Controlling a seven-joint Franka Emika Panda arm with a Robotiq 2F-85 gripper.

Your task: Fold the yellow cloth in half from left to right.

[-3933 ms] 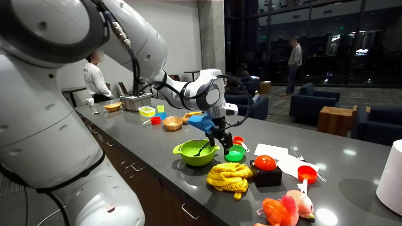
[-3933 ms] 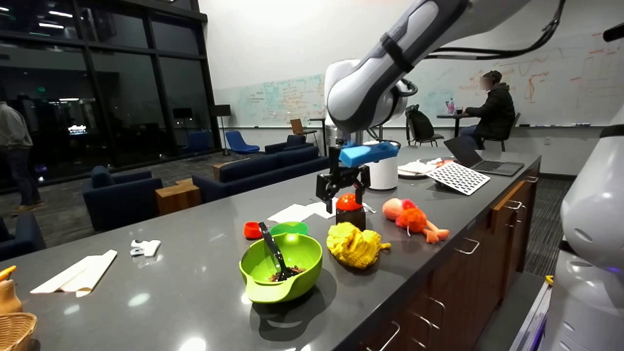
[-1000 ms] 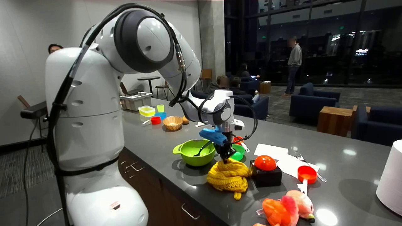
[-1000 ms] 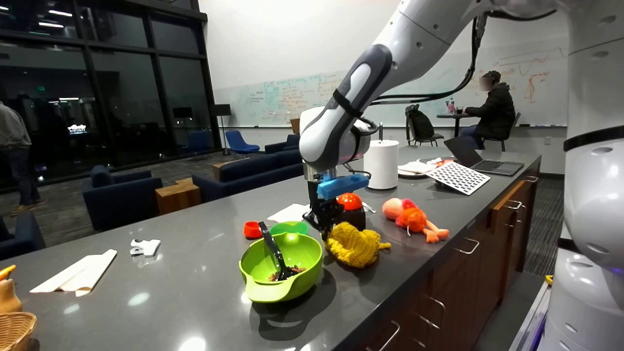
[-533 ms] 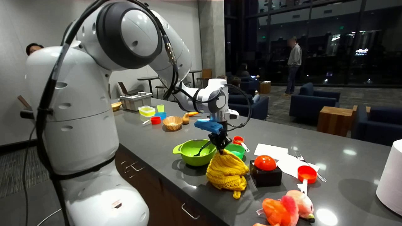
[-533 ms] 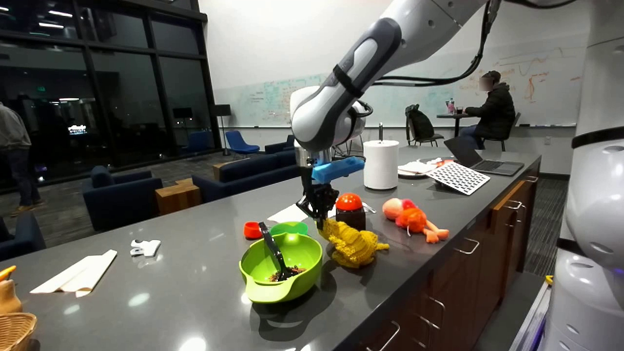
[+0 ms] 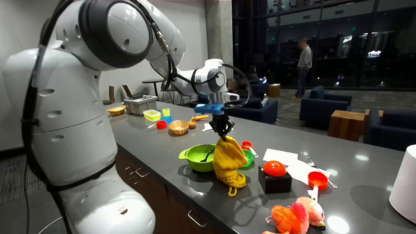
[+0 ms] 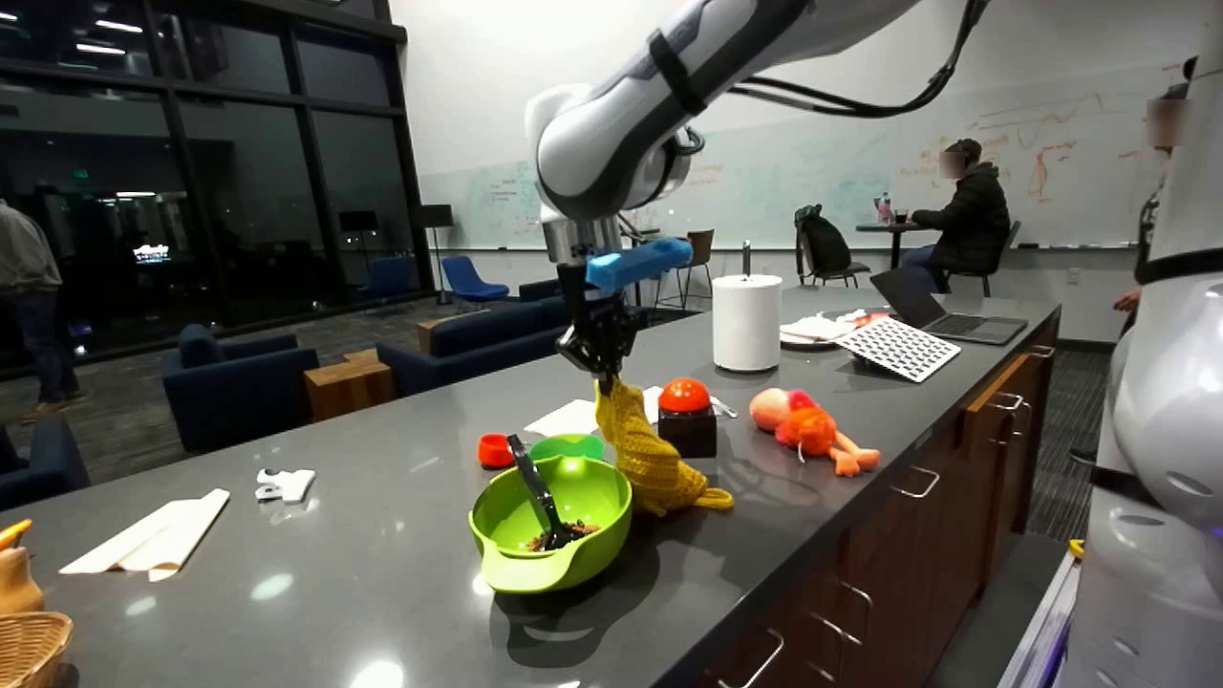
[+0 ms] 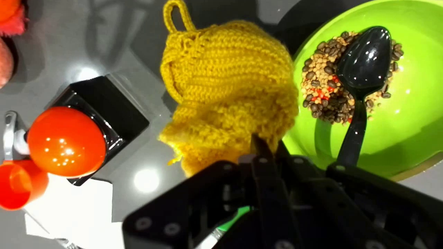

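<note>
We pinch the cloth [image 7: 228,157] by its upper end in the gripper [image 8: 606,384], and it hangs below, just beside the bowl [image 7: 199,166]. Its long axis slants down to a loop [image 9: 167,17] pointing away from the bowl; to fold it, we likely must carry our end toward that loop.

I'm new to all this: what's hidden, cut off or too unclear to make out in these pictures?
Yellow cloth, wrist view: the pinched edge, covered by the fingers.
Green cup, in an exterior view: left part hidden behind the cloth.
White roll, in an exterior view: cut off by the right edge.
Whiteboard, in an exterior view: writing too small to read.
</note>
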